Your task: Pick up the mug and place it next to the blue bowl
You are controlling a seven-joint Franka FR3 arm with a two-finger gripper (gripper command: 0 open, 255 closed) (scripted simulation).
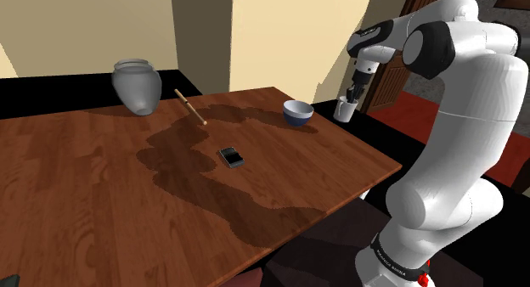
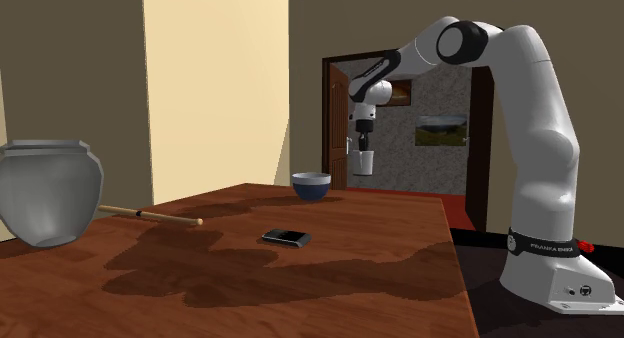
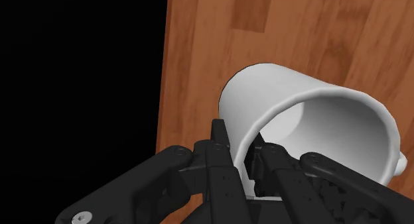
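Here, mug (image 2: 364, 163): white and plain, hanging under the gripper over the table's far corner. In the second exterior view its base looks clear of the wood.
fingers (image 3: 221, 150): set narrow, pinching the mug's wall at the rim, one outside it and the other inside the mouth.
gripper (image 1: 349, 96): all black and pointing down, with the mug beneath it at the table's edge on the shoulder view's right.
blue bowl (image 1: 297, 113): dark blue with a pale inside, upright on the table. It is near the mug but apart from it, to the shoulder view's left of it.
table (image 1: 85, 175): reddish-brown planks with the arm's shadow lying broad across them. In the wrist view its edge runs beside the mug, with a black area beyond it.
phone (image 1: 230, 157): black and flat, lying near the table's middle, well apart from the bowl.
stick (image 1: 191, 106): thin and wooden, lying on the table between the jar and the bowl, nearer the jar.
jar (image 1: 137, 86): grey and wide-mouthed, upright at the table's far side, on the shoulder view's left.
arm (image 1: 459, 115): white with dark joints, rising at the shoulder view's right and bending over towards the corner.
doorway (image 2: 330, 116): brown-framed, behind the gripper in the second exterior view, with framed pictures on the wall beyond it.
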